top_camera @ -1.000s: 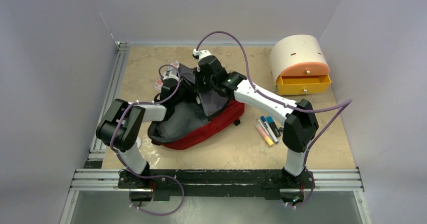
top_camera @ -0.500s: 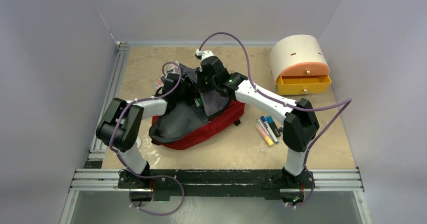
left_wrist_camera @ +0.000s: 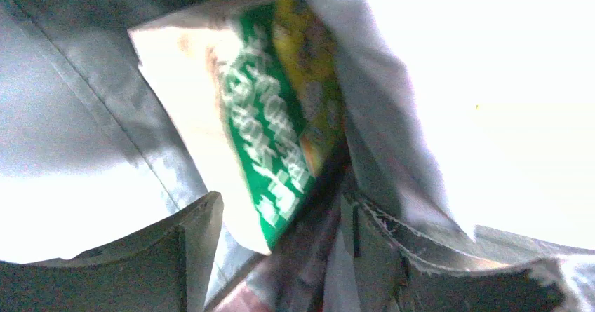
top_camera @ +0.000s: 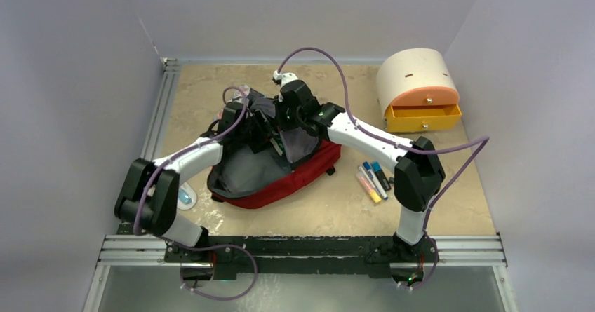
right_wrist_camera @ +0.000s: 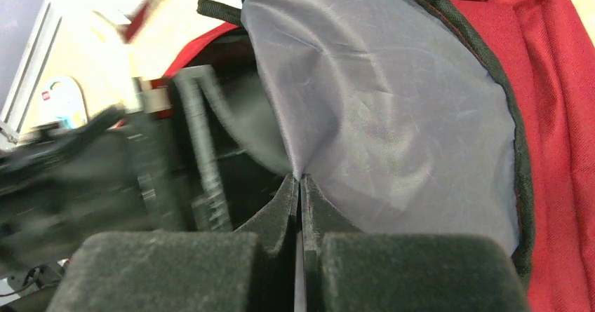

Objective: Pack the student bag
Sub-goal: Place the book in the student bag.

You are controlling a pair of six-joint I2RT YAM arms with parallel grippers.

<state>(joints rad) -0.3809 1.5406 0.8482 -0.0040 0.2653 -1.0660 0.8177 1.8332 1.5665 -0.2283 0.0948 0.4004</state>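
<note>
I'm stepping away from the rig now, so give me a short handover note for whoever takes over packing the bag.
Right pincer: shut on the grey lining of the bag, holding it open.
Left pincer: open inside the bag, facing a green-and-yellow book.
Done: the book is in the bag.
Left: markers lie on the table right of the bag; bag not zipped.

A: Top external is looking down from above and behind the arm bases, far off, taking in the whole table (top_camera: 428, 210).
B: Left wrist is sitting very close inside the student bag (left_wrist_camera: 77, 116), facing grey lining and a green-and-yellow book (left_wrist_camera: 270, 137), with the left gripper (left_wrist_camera: 279, 210) framing the bottom edge.
A: Right wrist is looking close along the right gripper (right_wrist_camera: 300, 186) at the lining flap.
B: All three are sharing the bag's open mouth.
</note>
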